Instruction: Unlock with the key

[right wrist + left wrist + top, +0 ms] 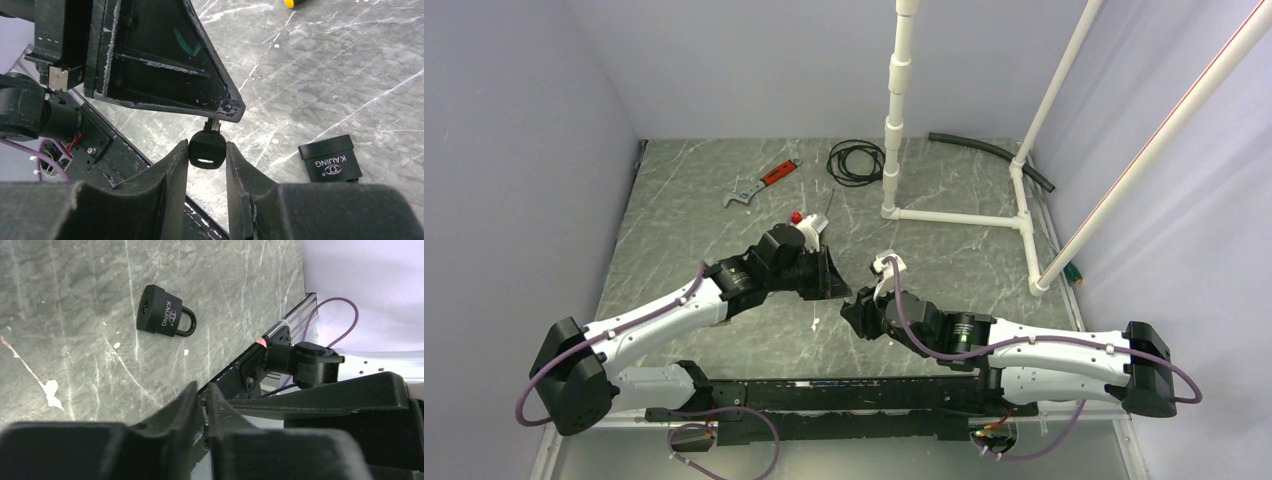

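Clutter keeps to the far half of the table (pixel 674 230): a red-handled wrench (pixel 764 182), a coil of black cable (pixel 856 161), the white pipe frame (pixel 894 140) and a black hose (pixel 990 149), all well apart from the grippers. The left gripper (pixel 828 274) and right gripper (pixel 857 306) meet tip to tip near the middle. The right fingers (pixel 170 175) press both sides of the black head of the key (pixel 207 151). Its metal blade runs up into the tip of the left gripper, whose fingers (pixel 180 410) stand almost together (a sliver of metal shows in the slit). The padlock (pixel 165 317) lies flat on the marble with its shackle seated, near the pair and touched by neither; in the right wrist view one finger covers part of it. Bare stone lies all round the padlock. A black rail (pixel 824 395) lines the near edge, and grey walls close the left and right sides.
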Robot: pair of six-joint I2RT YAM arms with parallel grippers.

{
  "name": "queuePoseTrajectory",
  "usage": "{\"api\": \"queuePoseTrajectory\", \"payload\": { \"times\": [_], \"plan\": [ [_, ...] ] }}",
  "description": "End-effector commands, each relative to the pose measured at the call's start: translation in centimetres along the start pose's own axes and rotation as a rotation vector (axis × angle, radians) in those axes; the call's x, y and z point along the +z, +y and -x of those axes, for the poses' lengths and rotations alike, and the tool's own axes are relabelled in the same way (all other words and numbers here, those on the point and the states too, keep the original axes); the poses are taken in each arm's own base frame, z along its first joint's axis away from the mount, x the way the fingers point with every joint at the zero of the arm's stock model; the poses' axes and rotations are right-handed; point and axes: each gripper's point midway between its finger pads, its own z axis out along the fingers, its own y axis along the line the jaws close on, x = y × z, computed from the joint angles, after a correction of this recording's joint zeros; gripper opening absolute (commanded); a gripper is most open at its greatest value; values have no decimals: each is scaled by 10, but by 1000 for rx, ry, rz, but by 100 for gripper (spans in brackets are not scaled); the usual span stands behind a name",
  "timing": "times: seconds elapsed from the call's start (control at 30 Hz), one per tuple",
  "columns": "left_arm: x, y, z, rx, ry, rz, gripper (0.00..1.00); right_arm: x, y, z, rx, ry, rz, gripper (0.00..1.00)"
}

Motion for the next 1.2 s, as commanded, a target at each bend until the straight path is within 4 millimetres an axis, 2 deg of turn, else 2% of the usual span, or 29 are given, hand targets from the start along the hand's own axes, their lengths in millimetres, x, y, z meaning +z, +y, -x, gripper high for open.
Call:
{"api": "queuePoseTrajectory", "payload": {
  "times": [0.0,0.03,0.13,0.17,0.2,0.27,0.3,0.33,0.5,0.6,0.73,0.97,1.07,1.17],
  "plan": [
    [3,-11,6,-4,-30,-46,10,-2,11,24,19,-61,26,22],
    [3,-11,6,-7,-29,-41,1,-3,11,24,20,-62,25,22],
    [3,-8,7,-22,-39,-26,0,-3,10,24,23,-66,25,23],
    [4,-8,7,-26,-42,-29,0,-3,10,24,26,-68,27,27],
    [3,-9,7,-29,-45,-36,0,-3,11,24,26,-67,32,37],
    [2,-11,8,-30,-55,-47,0,-5,9,24,32,-66,26,84],
    [-1,-12,9,-29,-66,-51,0,-6,7,26,50,-72,10,97],
    [-3,-11,10,-30,-77,-49,0,-8,4,27,59,-76,-2,99],
    [-22,-15,19,-11,-146,-54,0,-21,-8,38,112,-179,-1,100],
    [-33,-25,22,27,-168,-101,0,-35,-6,45,114,-273,95,100],
    [-47,-44,21,77,-193,-221,0,-54,10,52,103,-284,229,100],
    [-72,-72,26,135,-280,-391,0,-85,53,62,158,-326,563,100],
    [-77,-79,26,138,-287,-429,0,-87,57,68,204,-329,637,98],
    [-84,-83,28,125,-312,-464,0,-86,55,75,263,-332,709,92]
  ]
}}
